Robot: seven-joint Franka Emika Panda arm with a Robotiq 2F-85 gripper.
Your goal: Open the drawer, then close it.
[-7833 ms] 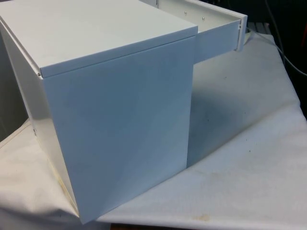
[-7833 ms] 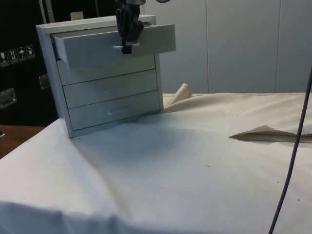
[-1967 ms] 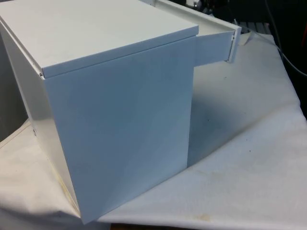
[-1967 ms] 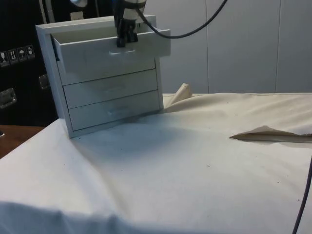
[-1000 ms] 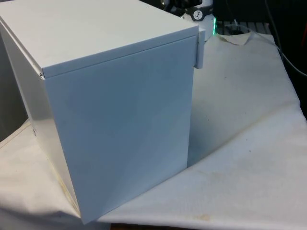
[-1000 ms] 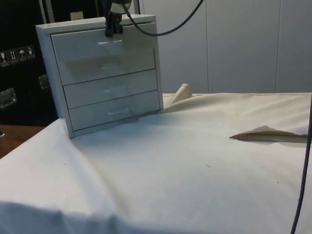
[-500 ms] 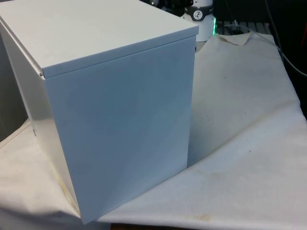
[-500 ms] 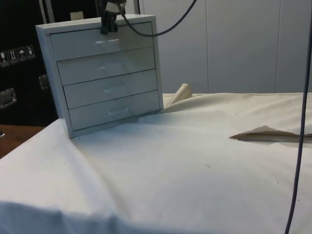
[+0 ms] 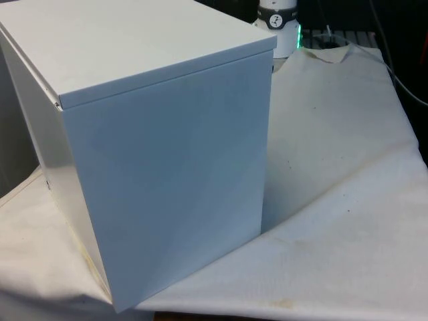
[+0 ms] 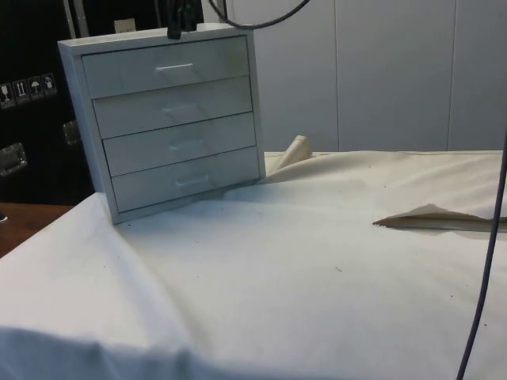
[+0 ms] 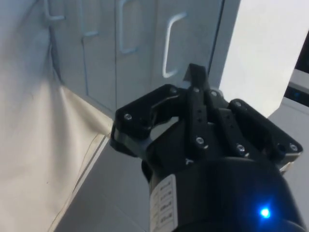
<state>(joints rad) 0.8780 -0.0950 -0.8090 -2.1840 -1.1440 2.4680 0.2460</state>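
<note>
Now, change: top drawer [image 10: 162, 66] was pulled out earlier, sits flush with the chest [image 10: 166, 127] at upper left of the side view (closing looks done).
Gripper [image 10: 176, 30]: lifted above the chest top; fingers pressed together, holding nothing.
Writing: none legible on the chest.

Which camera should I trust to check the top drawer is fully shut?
The side view: it faces the chest's front, where the top drawer sits flush with the three below. The wrist view shows the top drawer's handle from above, at a steep angle. The front view shows the chest's blank back and side.
</note>
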